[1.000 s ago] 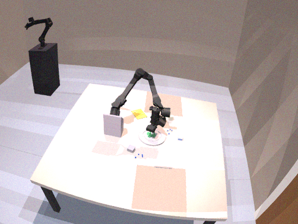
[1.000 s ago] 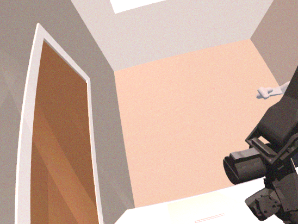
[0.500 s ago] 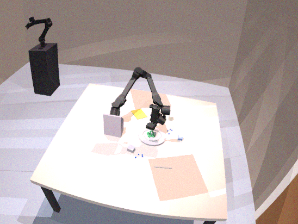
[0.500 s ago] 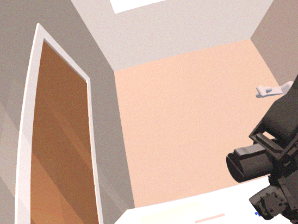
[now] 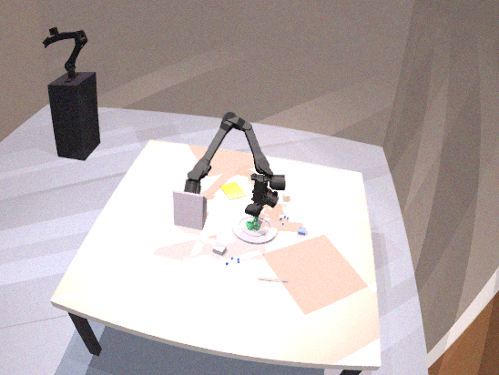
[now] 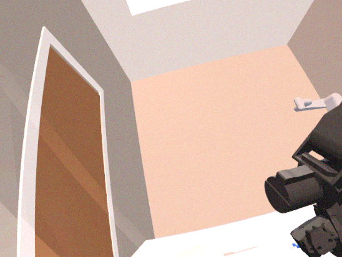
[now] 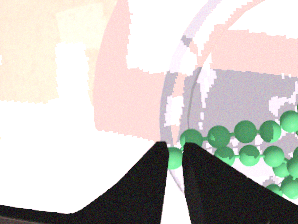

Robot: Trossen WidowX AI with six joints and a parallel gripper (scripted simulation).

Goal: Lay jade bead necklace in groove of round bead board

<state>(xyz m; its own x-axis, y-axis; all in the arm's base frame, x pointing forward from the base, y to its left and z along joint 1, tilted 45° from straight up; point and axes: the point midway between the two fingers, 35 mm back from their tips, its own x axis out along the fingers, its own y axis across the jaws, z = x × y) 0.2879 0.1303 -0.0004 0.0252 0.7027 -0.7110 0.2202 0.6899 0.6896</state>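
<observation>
High distant top view, low exterior, wrist close-up facing down

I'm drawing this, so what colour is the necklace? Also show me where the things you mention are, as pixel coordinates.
Green: the necklace point(image 5: 251, 225) point(image 7: 245, 131) shows best in the wrist view.

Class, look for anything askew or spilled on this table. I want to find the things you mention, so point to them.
Small blue beads point(image 5: 238, 260) point(image 6: 294, 244) lie loose in two scattered groups, perhaps spilled. The green necklace point(image 5: 251, 225) point(image 7: 245, 131) sits bunched on the round board point(image 5: 236, 234) point(image 7: 167, 107), not ringed around it.

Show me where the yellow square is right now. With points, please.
In the top view, the yellow square point(image 5: 233, 190) lies on the table point(image 5: 137, 291), between the pale upright block point(image 5: 189, 210) and the gripper point(image 5: 255, 217).
</observation>
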